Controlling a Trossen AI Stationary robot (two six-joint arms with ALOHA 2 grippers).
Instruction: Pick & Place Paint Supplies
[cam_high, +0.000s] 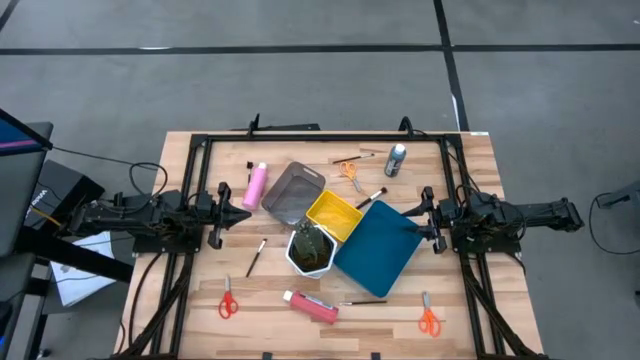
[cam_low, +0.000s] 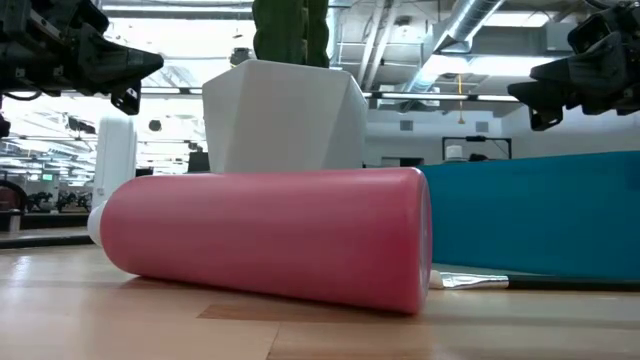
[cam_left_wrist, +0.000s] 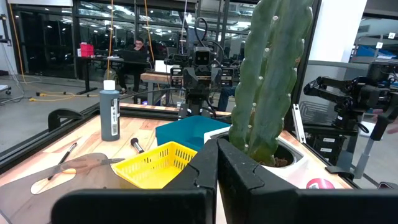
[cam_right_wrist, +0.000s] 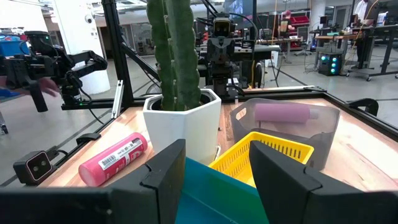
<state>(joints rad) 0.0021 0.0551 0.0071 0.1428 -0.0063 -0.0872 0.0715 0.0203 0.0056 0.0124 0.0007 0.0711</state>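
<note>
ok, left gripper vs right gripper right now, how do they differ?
The left gripper has its fingers shut together, while the right gripper stands open with a clear gap. The left one hovers over bare wood beside the grey tray; the right one hovers at the edge of the blue tray. Both are empty, level and pointing toward the table's middle.

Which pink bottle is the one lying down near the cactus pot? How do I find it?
Find the white pot with the cactus in the middle of the table. Just past it, toward the table's front edge, lies a pink bottle on its side. The other pink bottle lies far off beside the grey tray.
</note>
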